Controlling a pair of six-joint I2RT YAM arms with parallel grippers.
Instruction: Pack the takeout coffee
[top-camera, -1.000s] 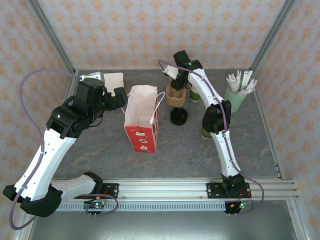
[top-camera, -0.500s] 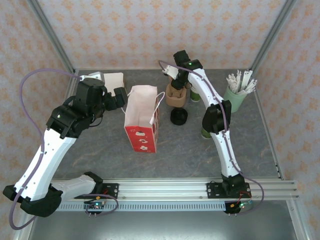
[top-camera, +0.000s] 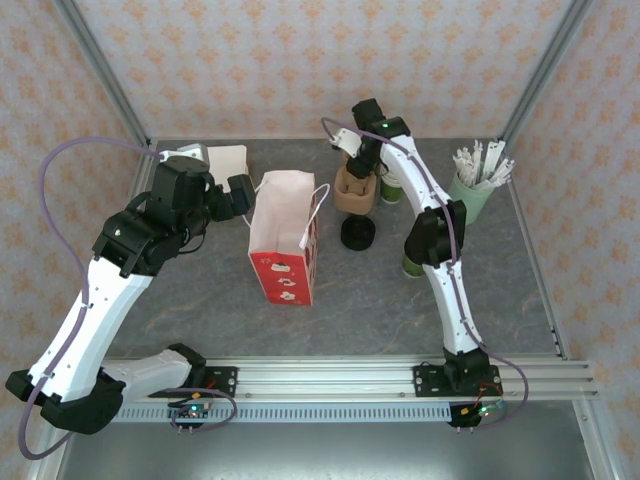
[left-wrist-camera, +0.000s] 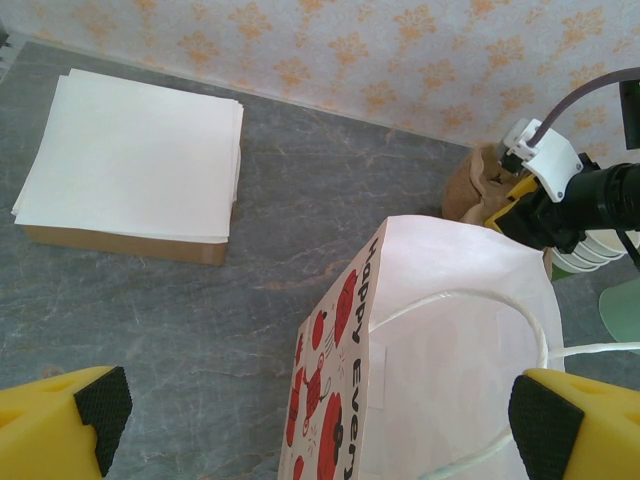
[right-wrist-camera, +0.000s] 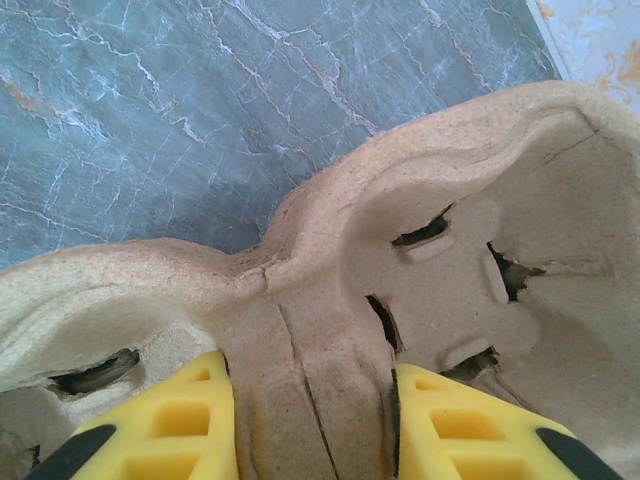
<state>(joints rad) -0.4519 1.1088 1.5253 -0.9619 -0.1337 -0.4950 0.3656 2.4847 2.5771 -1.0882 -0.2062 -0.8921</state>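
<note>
right gripper (right-wrist-camera: 315, 425) pinched the middle ridge of the pulp carrier (right-wrist-camera: 450, 230) at table (top-camera: 200, 290) 12 o'clock; left gripper (left-wrist-camera: 318, 410) stood wide open, empty, 10 o'clock of the paper bag (left-wrist-camera: 450, 330).

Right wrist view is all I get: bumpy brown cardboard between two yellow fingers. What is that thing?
Observer: A brown cup carrier, at the back of the table.
Operator: Where's the coffee?
Observer: I see no coffee; a round black thing lies just in front of the carrier.
Operator: And the bag?
Observer: The red-and-white paper bag stands left of that black thing, the left tool open at its left side.
</note>
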